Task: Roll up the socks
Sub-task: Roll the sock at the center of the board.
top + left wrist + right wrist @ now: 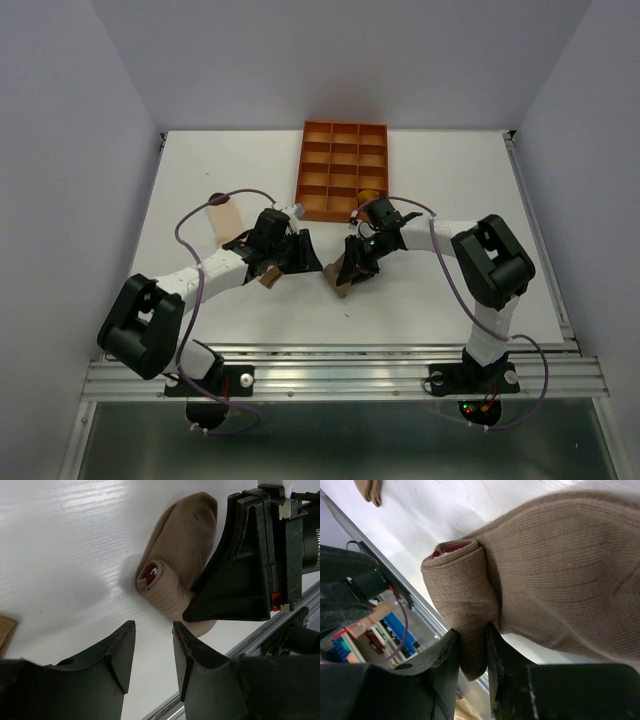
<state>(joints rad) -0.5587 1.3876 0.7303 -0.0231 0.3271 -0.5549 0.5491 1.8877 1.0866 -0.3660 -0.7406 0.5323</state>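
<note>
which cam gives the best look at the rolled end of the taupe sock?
Right wrist. The taupe sock fills the frame, its rolled end pinched in the right hand. Left wrist shows most of the sock smaller, partly behind that hand. Top external shows only a brown scrap.

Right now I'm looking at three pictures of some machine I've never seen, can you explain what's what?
The machine is a robot's left arm and right arm, bolted to a white table. One picture looks down from above; the other two come from a camera on each wrist. An orange gridded plastic tray sits at the back, and a cream fabric sock lies on the left. The right claw pinches the rolled end of a taupe-brown ribbed fabric sock. The left claw stands open near it, holding nothing.
</note>
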